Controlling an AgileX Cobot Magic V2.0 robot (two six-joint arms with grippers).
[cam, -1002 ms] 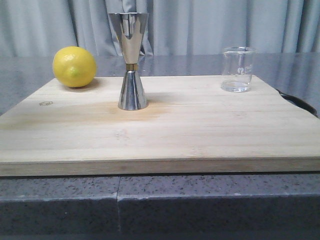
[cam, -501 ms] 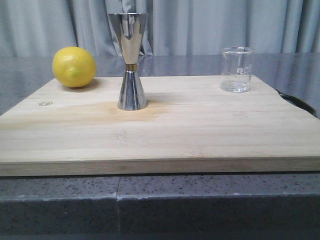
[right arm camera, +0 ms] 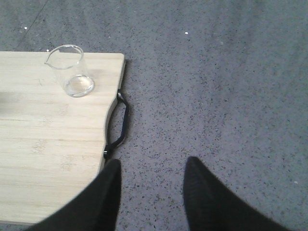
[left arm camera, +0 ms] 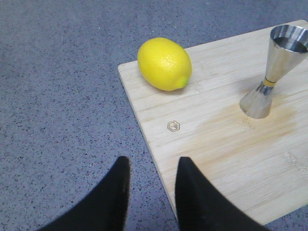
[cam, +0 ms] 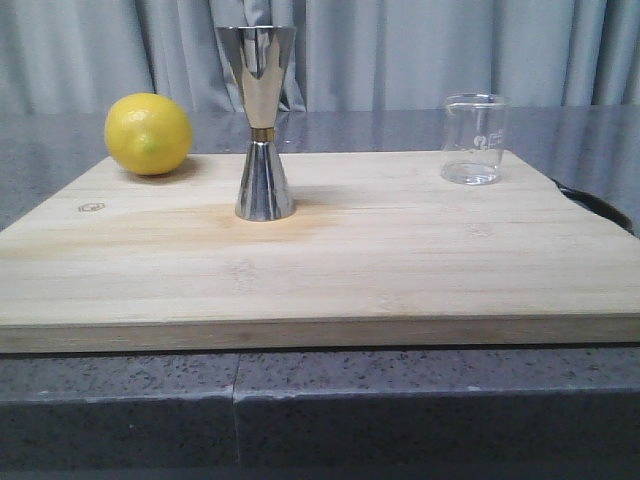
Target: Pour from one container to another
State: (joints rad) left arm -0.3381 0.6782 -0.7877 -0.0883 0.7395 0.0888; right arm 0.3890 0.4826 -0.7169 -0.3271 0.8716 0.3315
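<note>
Beaker (cam: 476,139) upright near cutting board (cam: 330,270) far right corner, jigger (cam: 260,122) vertical mid-board, grey speckled counter (cam: 120,400), curtains (cam: 450,50) behind; left gripper (left arm camera: 150,179) and right gripper (right arm camera: 150,179) released, empty.

We see a yellow lemon (cam: 148,134) resting at the far left corner of a pale wooden cutting board (cam: 330,270). The board lies on a speckled grey surface (cam: 400,400), with a black handle (right arm camera: 120,126) on its right edge. Grey curtains (cam: 400,50) hang behind.

No visible change since earlier.
</note>
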